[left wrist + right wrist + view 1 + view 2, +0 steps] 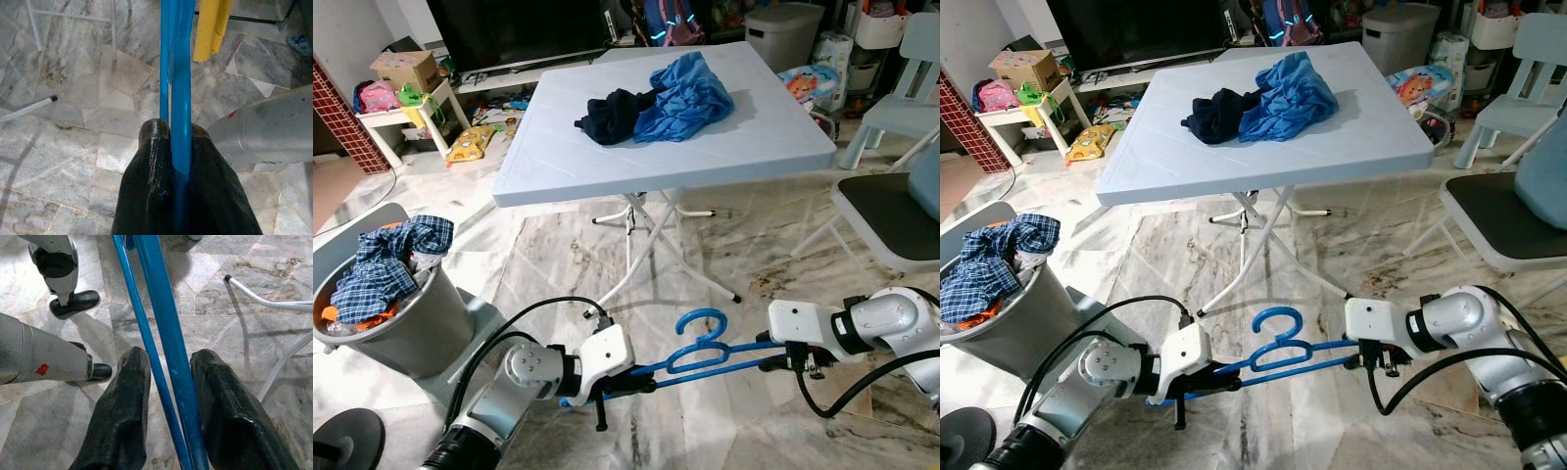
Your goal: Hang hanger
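Observation:
A blue plastic hanger (pixel 703 345) hangs level well above the marble floor, hook upward, stretched between my two grippers. My left gripper (pixel 641 384) is shut on its left end; in the left wrist view the black fingers (pixel 151 161) squeeze the blue bar (pixel 179 88). My right gripper (pixel 775 364) is at the hanger's right end. In the right wrist view its two fingers (pixel 124 382) stand apart, with the hanger's bars (pixel 161 328) running between them and a gap showing on one side.
A pale blue folding table (pixel 734 157) stands ahead, carrying a blue garment (pixel 683 96) and a dark one (pixel 612 114). Its white legs (pixel 636 259) splay beyond the hanger. A grey basket (pixel 406 328) of laundry sits left, a chair (pixel 891 211) right.

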`<state>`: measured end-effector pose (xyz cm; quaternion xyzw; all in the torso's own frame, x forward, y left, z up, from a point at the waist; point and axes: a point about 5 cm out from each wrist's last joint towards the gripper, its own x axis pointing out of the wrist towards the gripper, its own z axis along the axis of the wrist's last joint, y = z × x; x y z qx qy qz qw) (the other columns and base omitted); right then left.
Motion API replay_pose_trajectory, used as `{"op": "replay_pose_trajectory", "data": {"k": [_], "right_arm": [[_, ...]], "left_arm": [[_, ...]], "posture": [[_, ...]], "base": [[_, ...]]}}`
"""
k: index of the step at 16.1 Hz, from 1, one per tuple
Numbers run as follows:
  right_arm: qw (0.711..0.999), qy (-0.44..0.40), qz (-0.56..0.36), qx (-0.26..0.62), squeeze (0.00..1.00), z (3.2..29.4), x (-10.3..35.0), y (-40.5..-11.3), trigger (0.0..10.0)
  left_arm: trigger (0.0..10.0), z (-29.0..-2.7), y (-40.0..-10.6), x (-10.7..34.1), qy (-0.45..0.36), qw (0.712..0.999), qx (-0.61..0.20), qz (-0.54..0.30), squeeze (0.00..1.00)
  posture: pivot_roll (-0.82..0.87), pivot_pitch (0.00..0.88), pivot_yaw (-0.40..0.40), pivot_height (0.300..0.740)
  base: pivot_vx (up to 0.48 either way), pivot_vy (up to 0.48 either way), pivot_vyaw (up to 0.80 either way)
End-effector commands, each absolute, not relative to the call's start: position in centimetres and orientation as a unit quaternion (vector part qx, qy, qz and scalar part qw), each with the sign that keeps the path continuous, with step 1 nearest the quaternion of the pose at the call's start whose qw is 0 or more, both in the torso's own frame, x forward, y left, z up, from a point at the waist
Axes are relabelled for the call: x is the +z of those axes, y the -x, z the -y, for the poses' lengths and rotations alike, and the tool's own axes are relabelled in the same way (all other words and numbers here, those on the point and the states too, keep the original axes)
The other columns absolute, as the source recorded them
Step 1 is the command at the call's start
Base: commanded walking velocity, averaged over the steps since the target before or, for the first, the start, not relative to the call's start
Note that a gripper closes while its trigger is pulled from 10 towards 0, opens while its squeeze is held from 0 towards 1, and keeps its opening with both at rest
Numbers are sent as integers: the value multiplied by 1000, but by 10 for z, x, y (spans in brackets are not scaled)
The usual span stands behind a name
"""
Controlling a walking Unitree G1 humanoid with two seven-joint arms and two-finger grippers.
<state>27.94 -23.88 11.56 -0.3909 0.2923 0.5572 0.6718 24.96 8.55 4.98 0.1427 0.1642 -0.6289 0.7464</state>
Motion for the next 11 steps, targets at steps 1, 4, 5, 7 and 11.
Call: {"op": "replay_pose_trajectory", "data": {"k": [1, 4, 5, 7, 11], "right_arm": [[660, 397, -281, 573, 0, 229, 120, -282, 0], [656, 396, -283, 577, 0, 227, 118, -281, 0], [655, 396, -284, 577, 0, 227, 118, -281, 0], [653, 400, -287, 576, 0, 228, 118, -281, 0], [652, 403, -290, 573, 0, 231, 119, -282, 0]], "left_arm": [[10000, -88, -253, 51, -156, 745, -627, -164, 0], [10000, -85, -253, 50, -154, 746, -627, -162, 0], [10000, -85, -253, 50, -154, 746, -627, -162, 0], [10000, -84, -252, 49, -156, 744, -630, -163, 0], [10000, -84, -251, 46, -160, 741, -631, -165, 0]], "posture": [[-249, 0, 138, 740], [-251, 0, 135, 740], [-251, 0, 135, 740], [-252, 0, 135, 740], [-254, 0, 134, 740]], "base": [[0, 0, 0], [0, 0, 0], [0, 0, 0], [0, 0, 0], [0, 0, 0]]}}
